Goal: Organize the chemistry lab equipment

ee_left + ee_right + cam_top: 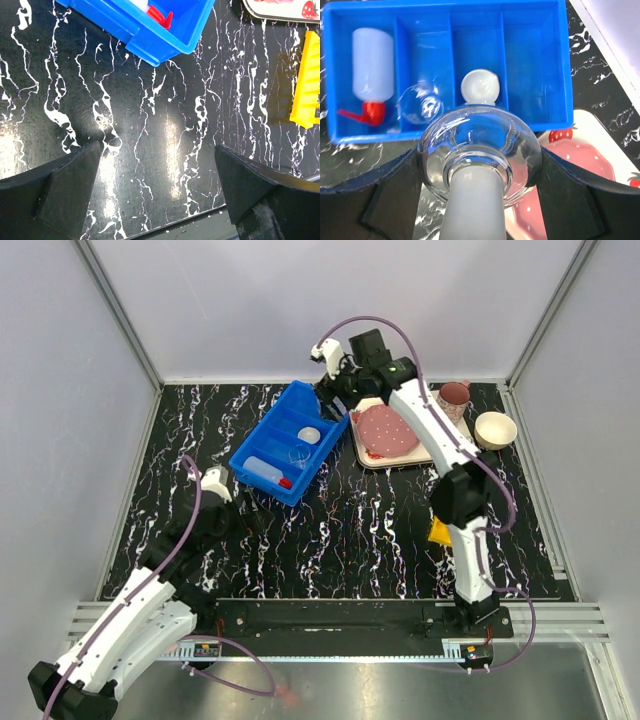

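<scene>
My right gripper [479, 162] is shut on a clear round glass flask [475, 135] with a frosted neck and holds it above the blue divided bin [535, 65]. In the top view this gripper [335, 385] hangs over the bin's far end [300, 400]. The bin holds a white squeeze bottle [372, 60] with a red nozzle [367, 112], a small glass beaker [420, 102] and a tiny white dish [480, 86], each in its own compartment. My left gripper [157, 185] is open and empty over bare table, near the bin's front corner [150, 35]. A yellow holed rack [309, 85] lies to its right.
A strawberry-print tray [390, 435] lies right of the bin, with a pink mug [455, 395] on its right end and a cream bowl [495, 428] beyond it. The right arm partly hides the yellow rack [440, 532]. Grey walls close in the black marbled table [350, 540].
</scene>
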You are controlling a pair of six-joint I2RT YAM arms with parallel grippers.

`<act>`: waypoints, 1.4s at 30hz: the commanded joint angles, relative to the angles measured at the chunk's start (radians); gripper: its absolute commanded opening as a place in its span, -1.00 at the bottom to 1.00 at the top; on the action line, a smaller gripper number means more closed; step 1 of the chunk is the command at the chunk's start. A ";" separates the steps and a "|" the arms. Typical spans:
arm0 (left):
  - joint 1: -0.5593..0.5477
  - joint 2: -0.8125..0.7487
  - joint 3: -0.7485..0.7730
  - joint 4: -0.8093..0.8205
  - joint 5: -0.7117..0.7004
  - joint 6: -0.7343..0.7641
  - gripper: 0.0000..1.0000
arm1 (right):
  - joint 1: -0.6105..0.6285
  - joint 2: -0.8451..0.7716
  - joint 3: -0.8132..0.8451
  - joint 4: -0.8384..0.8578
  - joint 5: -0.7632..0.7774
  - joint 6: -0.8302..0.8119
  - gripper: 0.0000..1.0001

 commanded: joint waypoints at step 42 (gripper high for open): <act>0.012 0.051 0.073 -0.064 -0.108 0.049 0.98 | -0.041 0.601 0.399 0.260 0.238 0.152 0.56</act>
